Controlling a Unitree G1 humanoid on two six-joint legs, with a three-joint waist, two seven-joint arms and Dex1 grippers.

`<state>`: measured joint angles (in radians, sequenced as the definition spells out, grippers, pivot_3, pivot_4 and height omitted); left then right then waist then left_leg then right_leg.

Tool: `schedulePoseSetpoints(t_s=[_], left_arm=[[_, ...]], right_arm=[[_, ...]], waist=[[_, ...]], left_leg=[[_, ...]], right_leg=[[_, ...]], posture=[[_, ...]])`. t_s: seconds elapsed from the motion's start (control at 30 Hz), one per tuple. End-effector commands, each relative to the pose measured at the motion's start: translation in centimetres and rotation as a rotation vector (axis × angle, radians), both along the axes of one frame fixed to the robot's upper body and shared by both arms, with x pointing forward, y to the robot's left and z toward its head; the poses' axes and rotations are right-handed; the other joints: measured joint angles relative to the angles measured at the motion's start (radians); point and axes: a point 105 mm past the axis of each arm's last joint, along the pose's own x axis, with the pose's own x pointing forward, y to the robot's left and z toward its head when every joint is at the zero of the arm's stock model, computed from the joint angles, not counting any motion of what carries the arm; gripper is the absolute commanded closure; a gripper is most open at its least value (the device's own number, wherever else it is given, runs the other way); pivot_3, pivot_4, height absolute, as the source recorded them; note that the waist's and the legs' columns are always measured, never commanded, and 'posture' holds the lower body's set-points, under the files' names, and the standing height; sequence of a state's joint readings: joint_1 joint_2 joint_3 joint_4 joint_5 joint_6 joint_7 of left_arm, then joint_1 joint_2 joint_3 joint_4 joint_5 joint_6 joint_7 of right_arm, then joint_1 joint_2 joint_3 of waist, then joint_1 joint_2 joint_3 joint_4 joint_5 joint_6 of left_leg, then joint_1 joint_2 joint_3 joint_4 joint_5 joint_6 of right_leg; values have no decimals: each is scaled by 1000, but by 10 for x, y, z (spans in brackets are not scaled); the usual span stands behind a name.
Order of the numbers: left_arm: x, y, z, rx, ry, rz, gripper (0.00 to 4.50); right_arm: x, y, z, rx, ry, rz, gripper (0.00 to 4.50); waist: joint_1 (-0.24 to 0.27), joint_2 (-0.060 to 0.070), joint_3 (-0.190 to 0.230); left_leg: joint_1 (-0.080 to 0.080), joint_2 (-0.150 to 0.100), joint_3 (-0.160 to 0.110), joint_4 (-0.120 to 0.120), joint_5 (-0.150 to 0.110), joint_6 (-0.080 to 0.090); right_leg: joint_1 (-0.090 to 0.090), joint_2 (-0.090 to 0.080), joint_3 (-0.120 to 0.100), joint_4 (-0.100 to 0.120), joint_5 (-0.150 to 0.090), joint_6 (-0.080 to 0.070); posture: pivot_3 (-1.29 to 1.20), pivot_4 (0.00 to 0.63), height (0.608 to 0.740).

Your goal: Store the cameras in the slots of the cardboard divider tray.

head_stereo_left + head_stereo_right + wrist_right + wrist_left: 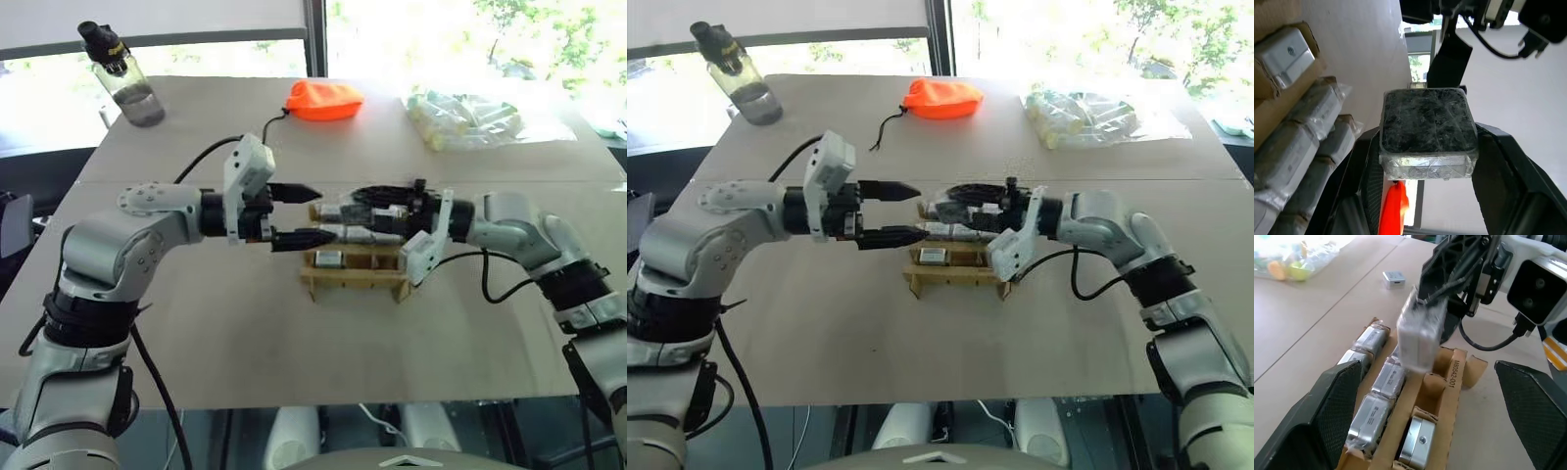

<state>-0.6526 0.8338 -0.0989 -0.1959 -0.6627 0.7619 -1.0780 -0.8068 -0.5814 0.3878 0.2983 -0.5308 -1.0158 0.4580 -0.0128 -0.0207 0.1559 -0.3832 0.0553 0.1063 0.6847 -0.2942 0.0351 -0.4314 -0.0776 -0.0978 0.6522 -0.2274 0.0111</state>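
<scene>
Right gripper [364,199] jaws are clamping a wrapped camera [1418,335] above the cardboard divider tray [355,277] on the bench [245,333]; left gripper [315,214] jaws are gaping wide, empty, just beside.

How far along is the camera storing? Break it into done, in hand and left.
Done: several wrapped cameras already sit in the slots of the cardboard divider tray.
In hand: the right gripper is shut on one wrapped camera, held above the tray; the left gripper hangs open beside it.
Left: slotting the held camera, and one small camera lies loose on the table beyond the tray.
</scene>
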Motion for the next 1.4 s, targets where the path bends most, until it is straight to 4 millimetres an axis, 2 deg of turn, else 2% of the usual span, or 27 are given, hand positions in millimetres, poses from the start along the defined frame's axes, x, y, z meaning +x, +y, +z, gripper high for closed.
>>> schedulePoseSetpoints(t_s=[0.03,0.2,0.3,0.33,0.37,0.47,0.5,0.53,0.63,0.7,0.8,0.93,1.07,1.17,1.23,1.3,1.4], left_arm=[[4,-7,7,33,-58,-40,0],[2,-13,6,55,-35,-106,0],[1,-15,7,42,-24,-118,674],[1,-15,7,43,-25,-120,1072],[1,-15,7,45,-25,-121,1702],[0,-16,1,65,-10,-141,2956],[0,-17,-1,67,-8,-144,3531],[2,-19,-1,67,-19,-142,3848],[6,-24,-2,72,-27,-133,3830],[6,-24,-2,75,-25,-138,3830],[7,-24,-1,71,-29,-148,3830],[8,-23,3,62,-56,-155,3830],[8,-22,6,45,-78,-161,3830],[7,-22,5,20,-96,-155,3830],[4,-25,-1,20,-99,-155,3830],[2,-28,-7,35,-96,-170,3830],[4,-30,-18,84,-112,-178,3830]], right_arm=[[-8,6,5,0,-34,59,2539],[-8,4,-2,-16,-15,62,2539],[-7,1,-4,-23,-10,53,2539],[-7,0,-4,-25,-9,52,2539],[-7,0,-4,-25,-7,51,2539],[-7,0,-4,-28,-10,52,2539],[-8,0,-4,-30,-11,54,2539],[-8,0,-6,-35,-3,53,2539],[-7,1,-11,-40,69,15,2539],[-9,2,-8,-20,54,26,1509],[-8,1,-3,25,53,17,253],[-7,-19,-7,67,180,-52,199],[-15,-41,-6,161,399,-101,199],[-25,-60,-18,225,727,-172,199],[-34,-78,-19,382,1009,-202,199],[-54,-92,-24,474,1286,-164,199],[-71,-109,-25,597,1414,-115,199]], waist=[[1,0,0],[1,-1,0],[0,-1,0],[0,-1,1],[-1,-1,1],[-1,-1,1],[0,-1,1],[0,-1,1],[3,-1,0],[2,-1,1],[-1,-1,1],[5,-1,1],[9,-1,1],[12,-2,1],[15,-1,1],[25,-1,1],[27,-2,2]], left_leg=[[0,0,0,0,0,0],[1,0,2,2,0,0],[2,0,1,2,0,0],[1,0,0,2,0,0],[1,0,0,2,0,0],[1,0,0,2,0,0],[1,0,0,2,0,0],[1,0,0,2,0,0],[1,0,0,3,0,0],[1,0,0,3,0,0],[1,0,0,3,0,0],[1,1,-1,3,0,0],[0,0,-1,3,0,0],[0,1,-2,3,0,0],[0,1,-4,3,0,0],[1,1,-5,2,0,0],[1,0,-5,3,0,1]], right_leg=[[0,0,0,0,0,0],[0,-1,1,3,0,0],[0,-1,1,4,0,0],[0,-1,1,4,0,0],[0,-1,1,4,0,0],[0,-1,1,4,0,0],[0,-1,1,4,0,0],[0,-1,1,4,0,0],[0,-1,1,4,0,0],[0,-1,1,4,0,0],[0,-1,1,4,0,0],[0,-1,1,4,0,0],[0,-3,1,3,0,0],[1,-3,1,3,0,0],[1,-2,1,3,0,0],[2,-2,1,3,0,0],[3,-2,0,3,0,0]], posture=[[0,150,726],[0,150,726],[0,150,726],[0,150,726],[0,150,726],[0,150,726],[0,150,726],[0,150,726],[0,150,726],[0,150,726],[0,150,726],[0,150,726],[0,150,726],[0,150,726],[0,150,726],[0,150,726],[0,150,726]])
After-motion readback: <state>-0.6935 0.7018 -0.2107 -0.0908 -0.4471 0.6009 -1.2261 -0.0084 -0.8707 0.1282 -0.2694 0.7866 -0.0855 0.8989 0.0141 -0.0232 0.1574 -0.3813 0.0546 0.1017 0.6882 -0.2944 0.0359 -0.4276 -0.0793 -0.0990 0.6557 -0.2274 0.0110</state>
